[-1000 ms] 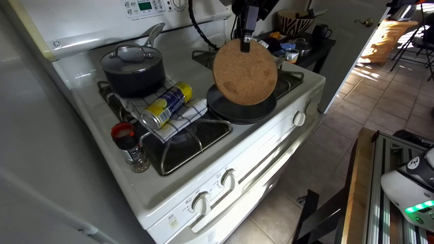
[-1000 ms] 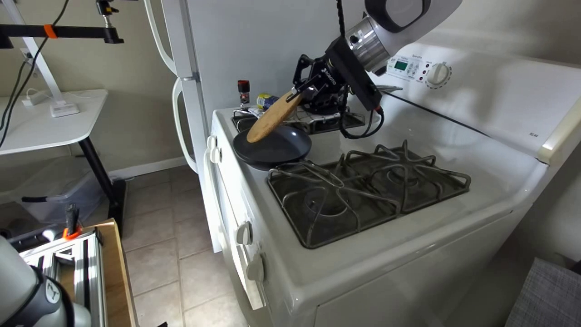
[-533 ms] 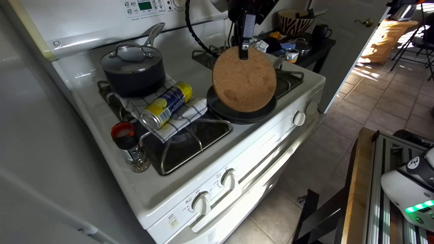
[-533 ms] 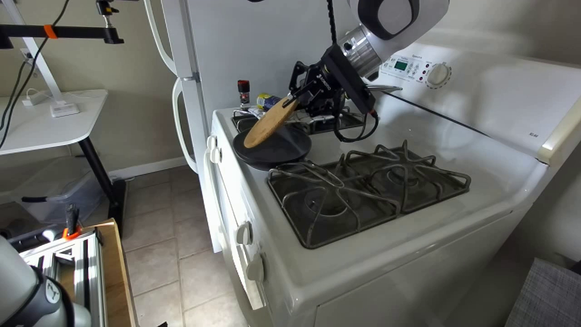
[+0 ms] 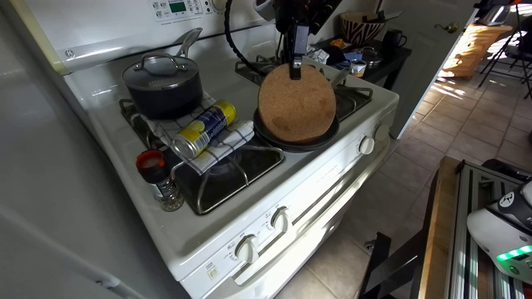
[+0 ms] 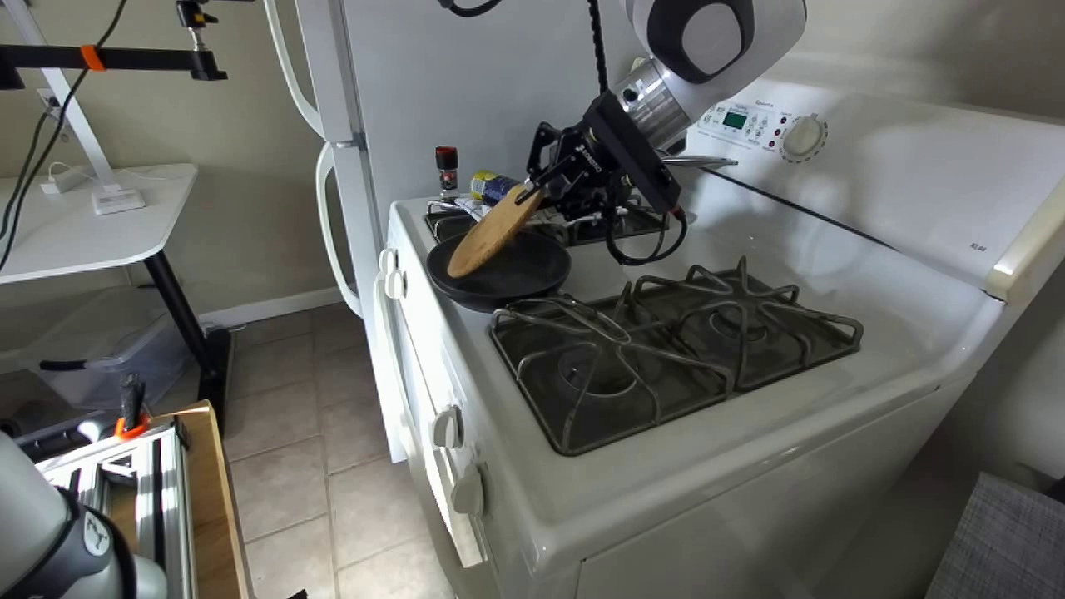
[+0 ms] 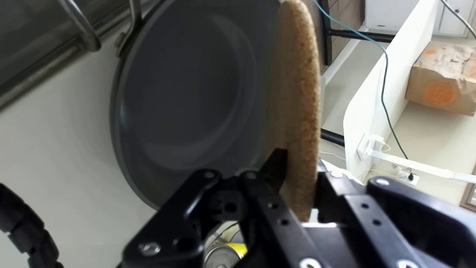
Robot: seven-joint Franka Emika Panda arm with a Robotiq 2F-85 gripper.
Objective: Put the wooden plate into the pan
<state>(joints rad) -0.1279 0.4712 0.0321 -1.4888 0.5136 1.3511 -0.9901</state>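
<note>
The wooden plate [image 5: 297, 104] is a round light-brown disc, tilted steeply, in both exterior views and edge-on in the wrist view [image 7: 303, 93]. My gripper [image 6: 529, 191] is shut on the plate's upper edge, with one finger on each face, as the wrist view shows [image 7: 300, 169]. The plate [image 6: 492, 237] leans over the pan [image 6: 532, 266], its lower edge inside the pan's outline. I cannot tell whether that edge touches the pan. The pan is dark, shallow and round, and shows bare inside in the wrist view [image 7: 186, 85].
A lidded dark pot [image 5: 164, 89], a yellow-blue can [image 5: 203, 128] on a checked towel [image 5: 228, 143] and a red-capped spice jar [image 5: 160, 180] stand beside the pan on the stove. Raised burner grates [image 6: 616, 349] lie on the pan's other side, near its handle.
My gripper has come down with the plate still in it, and the plate's lower edge has sunk within the pan's outline. The pan has not moved.
</note>
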